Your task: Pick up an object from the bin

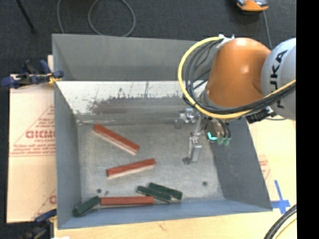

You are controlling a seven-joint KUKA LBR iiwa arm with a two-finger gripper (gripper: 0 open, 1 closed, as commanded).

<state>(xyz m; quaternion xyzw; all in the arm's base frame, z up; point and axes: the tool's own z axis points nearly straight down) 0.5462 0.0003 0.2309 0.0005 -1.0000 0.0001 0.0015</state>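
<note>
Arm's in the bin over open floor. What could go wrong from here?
1. The jaws hang over bare bin floor, to the right of every bar. Descending here would likely grab nothing.
2. The front red bar lies along the front wall, with a dark green bar beside its right end. A grasp there may strike the wall or catch both bars.
</note>
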